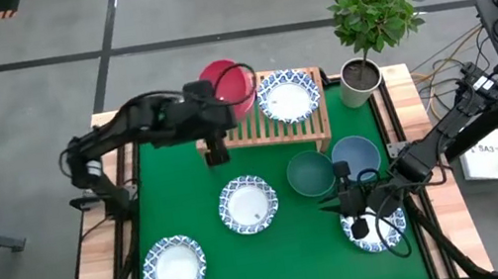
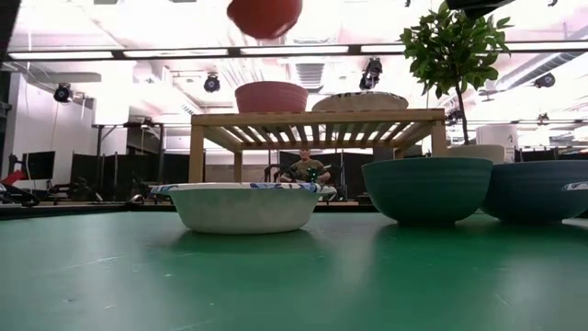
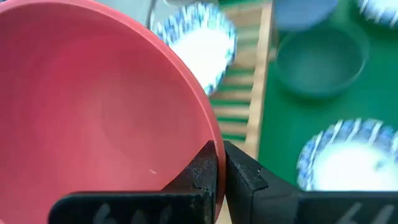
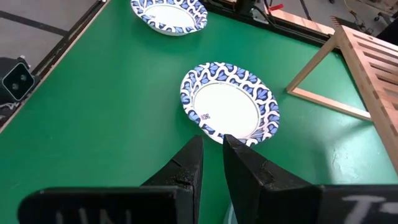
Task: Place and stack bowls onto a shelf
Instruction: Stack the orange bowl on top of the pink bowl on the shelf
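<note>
My left gripper [image 1: 221, 104] is shut on a red bowl [image 1: 228, 85], held high over the left end of the light-wood shelf [image 1: 300, 129]. A pink bowl [image 2: 271, 97] stands on the shelf below it, beside a white bowl with a blue rim [image 1: 287, 95]. On the green mat stand a teal bowl [image 1: 311, 174], a blue bowl [image 1: 355, 156] and two more white patterned bowls [image 1: 247, 204] [image 1: 174, 267]. My right gripper [image 1: 354, 218] hangs over the left rim of another patterned bowl [image 1: 381, 227] near the front right, its fingers almost together. My left gripper pinches the red bowl's rim [image 3: 211, 134], one finger inside the bowl and one outside. The bowl is lifted clear, high above the pink bowl and the shelf. My right gripper is nearly closed above the near-right patterned bowl's left rim. The fingers [image 4: 186, 168] hold nothing; only a pale sliver [image 4: 231, 214] shows between them.
A potted plant in a grey pot [image 1: 360, 82] stands at the shelf's right end. Wooden table borders run along both sides of the mat. The mat's middle and near left hold only the two patterned bowls.
</note>
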`<state>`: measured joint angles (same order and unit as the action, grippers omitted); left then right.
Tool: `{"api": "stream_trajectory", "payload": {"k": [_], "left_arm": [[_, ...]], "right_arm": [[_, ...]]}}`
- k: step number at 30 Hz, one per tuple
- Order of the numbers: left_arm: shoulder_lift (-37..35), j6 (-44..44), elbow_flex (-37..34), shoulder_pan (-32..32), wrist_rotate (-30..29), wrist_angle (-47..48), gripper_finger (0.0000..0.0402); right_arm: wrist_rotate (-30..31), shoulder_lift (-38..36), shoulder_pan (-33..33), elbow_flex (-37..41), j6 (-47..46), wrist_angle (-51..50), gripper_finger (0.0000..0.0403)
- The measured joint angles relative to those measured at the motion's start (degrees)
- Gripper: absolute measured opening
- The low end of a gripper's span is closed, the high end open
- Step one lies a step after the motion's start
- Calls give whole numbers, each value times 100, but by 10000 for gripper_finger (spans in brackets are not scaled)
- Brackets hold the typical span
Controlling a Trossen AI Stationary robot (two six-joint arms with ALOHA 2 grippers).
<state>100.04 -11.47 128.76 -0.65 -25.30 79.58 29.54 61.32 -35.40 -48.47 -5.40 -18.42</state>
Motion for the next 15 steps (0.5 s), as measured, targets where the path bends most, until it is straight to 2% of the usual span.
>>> {"api": "stream_trajectory", "payload": {"k": [4,15], "left_arm": [[367,-217,350,-324,145,557,0],[636,-904,351,-1173,1334,467,0]], "right_arm": [[0,-2,2,0,-12,67,52],[2,-2,2,0,-359,97,52]]}}
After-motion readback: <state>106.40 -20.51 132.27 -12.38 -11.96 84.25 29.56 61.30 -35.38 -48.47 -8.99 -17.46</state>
